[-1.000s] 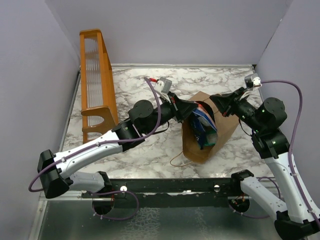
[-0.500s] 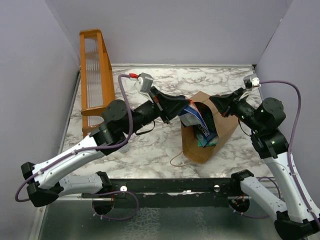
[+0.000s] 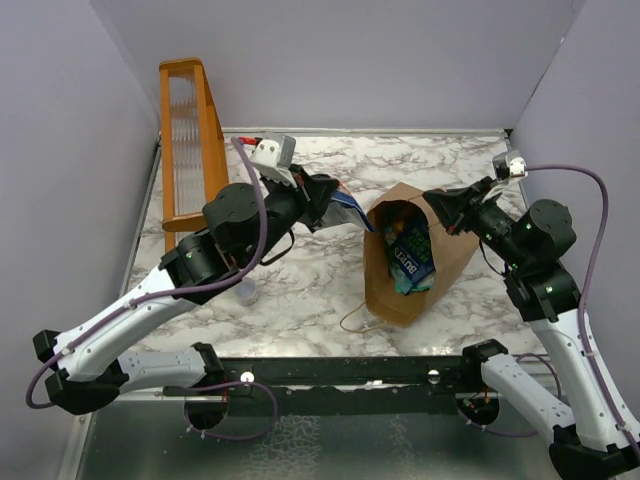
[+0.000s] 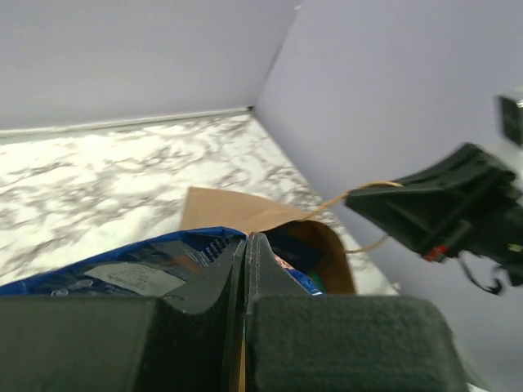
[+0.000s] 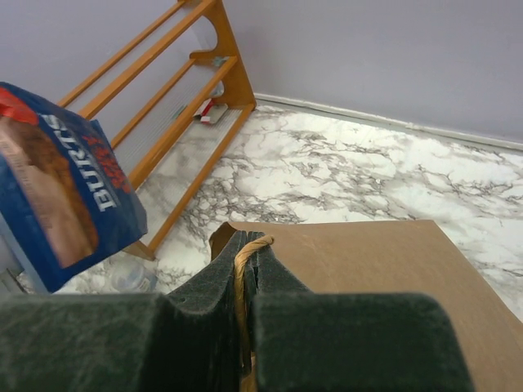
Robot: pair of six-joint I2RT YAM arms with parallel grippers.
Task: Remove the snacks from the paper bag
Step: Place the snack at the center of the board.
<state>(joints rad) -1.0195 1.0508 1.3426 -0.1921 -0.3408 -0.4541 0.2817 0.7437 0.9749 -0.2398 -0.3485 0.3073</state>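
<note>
The left gripper (image 4: 245,249) is clamped flat on a blue packet (image 3: 347,211), which hangs just left of the mouth of the paper bag (image 3: 395,300) at centre frame in the overhead view, clear of the rim as far as I can judge. To do this step well, carry the packet up and left to the wooden rack, rest it there, then let go. Avoid brushing the rim, which could tip the bag. The right gripper (image 5: 252,245) is pinched on the cord handle (image 5: 241,278) at the bag's upper right edge (this looks to steady the bag and hold the mouth open), so it should hold firm. Inside the bag lie more snacks (image 3: 410,255), blue and green, at least two; anything deeper is hidden. A small clear cup (image 3: 246,292) stands on the table left of the bag, so set the packet apart from it
</note>
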